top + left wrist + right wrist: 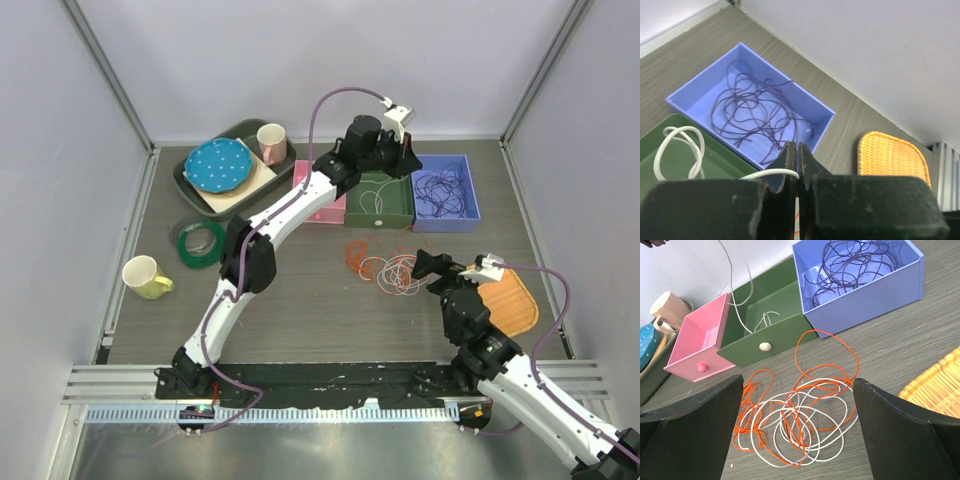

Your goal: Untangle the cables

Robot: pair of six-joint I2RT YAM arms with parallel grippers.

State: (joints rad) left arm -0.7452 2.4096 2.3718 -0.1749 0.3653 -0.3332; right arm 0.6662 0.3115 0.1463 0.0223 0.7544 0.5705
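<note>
the right gripper (pixel 797 384) hangs spread wide just short of the orange and white tangle (pixel 795 425) lying mid-bench. farther back, the left gripper (pixel 798 150) is pressed together, pinching a white cable (pixel 677 145) that trails into the green box (pixel 715 165) by the far edge. the purple cable (pixel 750 110) lies in the blue box (pixel 822 112) beside it.

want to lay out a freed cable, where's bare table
Bare: the near strip between the cable tangle and the base rail; also between the blue box and the woven mat. Crowded: the far edge, from tray to blue box.
</note>
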